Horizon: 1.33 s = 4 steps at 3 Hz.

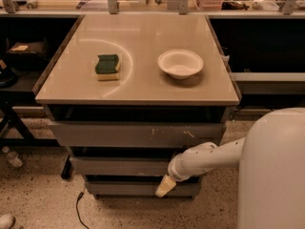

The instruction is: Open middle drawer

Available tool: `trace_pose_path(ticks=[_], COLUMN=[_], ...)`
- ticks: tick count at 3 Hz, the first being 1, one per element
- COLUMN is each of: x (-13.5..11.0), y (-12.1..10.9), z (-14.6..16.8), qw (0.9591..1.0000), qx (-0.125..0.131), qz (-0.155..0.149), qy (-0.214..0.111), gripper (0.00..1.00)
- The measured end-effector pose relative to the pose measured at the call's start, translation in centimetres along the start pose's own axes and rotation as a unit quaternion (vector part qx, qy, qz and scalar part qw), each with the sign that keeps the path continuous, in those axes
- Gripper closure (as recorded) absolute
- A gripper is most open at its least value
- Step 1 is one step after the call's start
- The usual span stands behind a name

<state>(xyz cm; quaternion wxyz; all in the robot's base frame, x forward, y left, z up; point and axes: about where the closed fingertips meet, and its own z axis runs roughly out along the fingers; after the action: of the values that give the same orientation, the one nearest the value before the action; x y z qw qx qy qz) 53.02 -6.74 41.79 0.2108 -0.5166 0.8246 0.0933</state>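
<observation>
The cabinet has three grey drawer fronts under a beige top. The middle drawer point(119, 167) is the flat, handle-less front of medium height, below the taller top front with white scratch marks point(138, 134) and above the narrow bottom front point(128, 189). No tray interior of the middle drawer shows. My gripper point(164, 187) has a cream tip at the end of the white arm. It sits in front of the cabinet's lower right, at the lower edge of the middle drawer's front and over the bottom front.
A green and yellow sponge point(107, 66) and a white bowl point(180, 63) lie on the cabinet top point(138, 87). A black cable point(78, 206) trails on the speckled floor at the left. Dark shelving stands on both sides. My white body point(274, 171) fills the lower right.
</observation>
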Motion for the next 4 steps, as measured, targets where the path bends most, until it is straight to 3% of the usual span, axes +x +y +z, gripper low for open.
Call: trace_pose_path(ticks=[1,4], x=[0.72,0.79], y=[-0.78,-0.83], z=[1.39,1.44], qw=[0.9999,0.9998], qx=[0.003,0.003], qz=[0.008,0.009], qy=[0.014,0.016], gripper=[0.18,0.87])
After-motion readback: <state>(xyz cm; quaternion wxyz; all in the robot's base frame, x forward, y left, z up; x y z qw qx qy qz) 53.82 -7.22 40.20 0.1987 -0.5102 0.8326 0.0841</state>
